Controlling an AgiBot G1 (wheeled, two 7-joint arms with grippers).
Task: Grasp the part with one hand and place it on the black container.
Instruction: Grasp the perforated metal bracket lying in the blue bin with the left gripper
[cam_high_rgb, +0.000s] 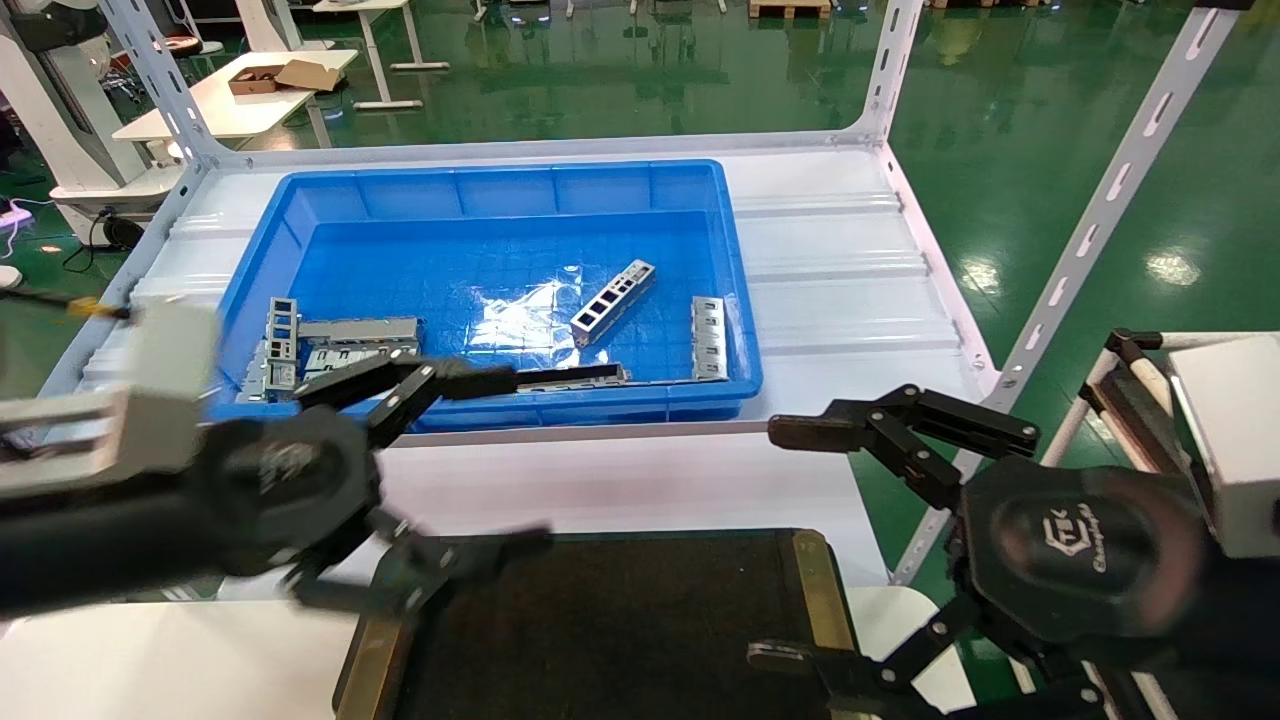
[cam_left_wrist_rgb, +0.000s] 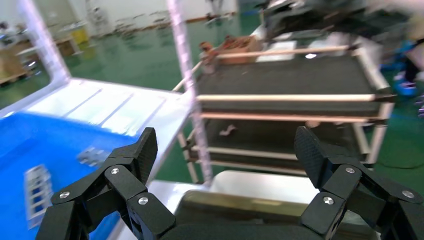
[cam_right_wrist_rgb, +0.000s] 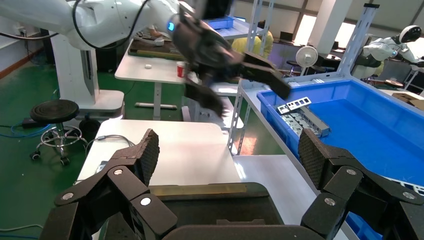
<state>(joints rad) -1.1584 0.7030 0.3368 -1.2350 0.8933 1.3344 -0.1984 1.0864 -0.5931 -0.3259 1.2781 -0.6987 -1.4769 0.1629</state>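
The part (cam_high_rgb: 612, 300), a silver-grey ladder-like bar, lies tilted in the middle of the blue bin (cam_high_rgb: 480, 175). The black container (cam_high_rgb: 620, 620) with brass strips sits on the white table at the front, below both grippers. My left gripper (cam_high_rgb: 515, 460) is open and empty, hovering over the container's far-left corner in front of the bin. In the left wrist view it (cam_left_wrist_rgb: 226, 150) shows wide open above the tray's brass edge (cam_left_wrist_rgb: 250, 200). My right gripper (cam_high_rgb: 778, 543) is open and empty over the container's right edge. In the right wrist view it (cam_right_wrist_rgb: 228, 150) is wide open.
Other grey stamped plates (cam_high_rgb: 340, 345) and another ladder bar (cam_high_rgb: 707, 338) lie in the bin, with a dark slotted bar (cam_high_rgb: 570, 375) along its front wall. White shelf uprights (cam_high_rgb: 1110, 190) frame the bin. A cart with more black trays (cam_left_wrist_rgb: 290, 80) stands to the right.
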